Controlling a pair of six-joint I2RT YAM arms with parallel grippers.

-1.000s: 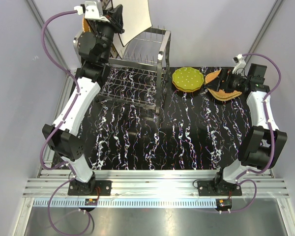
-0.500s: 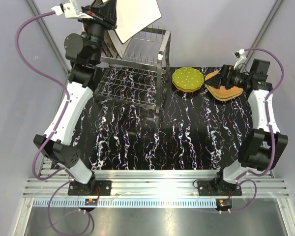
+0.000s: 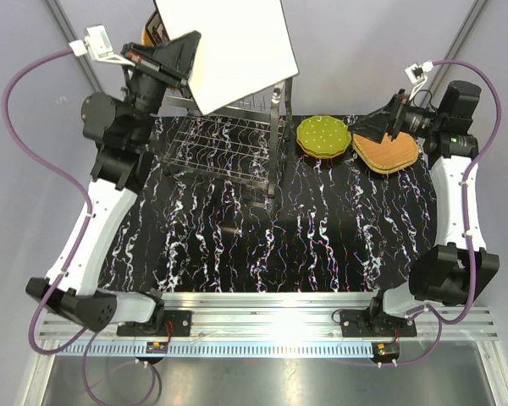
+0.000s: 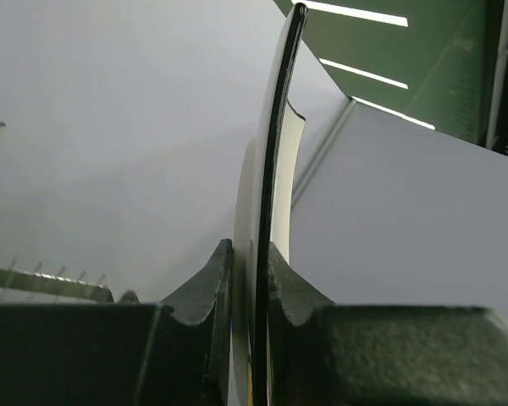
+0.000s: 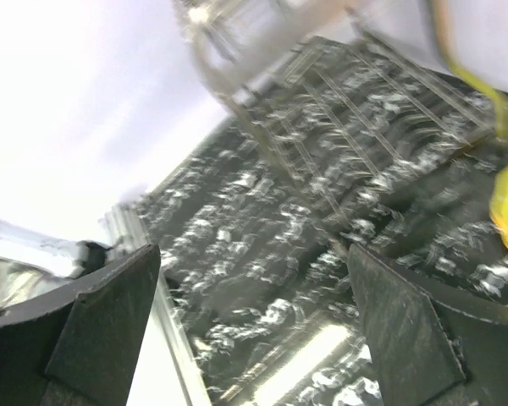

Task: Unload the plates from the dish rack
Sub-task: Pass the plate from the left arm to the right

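Note:
My left gripper is raised high above the dish rack and is shut on the edge of a large square cream plate, whose plain white back faces the top camera. In the left wrist view that plate stands edge-on between the jaws of the left gripper. A green dotted plate and an orange-tan wicker plate lie on the table right of the rack. My right gripper hovers over the wicker plate's left edge, open and empty.
The black marbled table stretches in front of the rack. The held plate hides much of the rack's top tier. The right wrist view is blurred; the rack shows in it as a smear. Grey walls close in on both sides.
My left arm has lifted the square plate a little higher above the rack and moved it slightly toward the front. My right gripper has risen off the wicker plate and drawn back.

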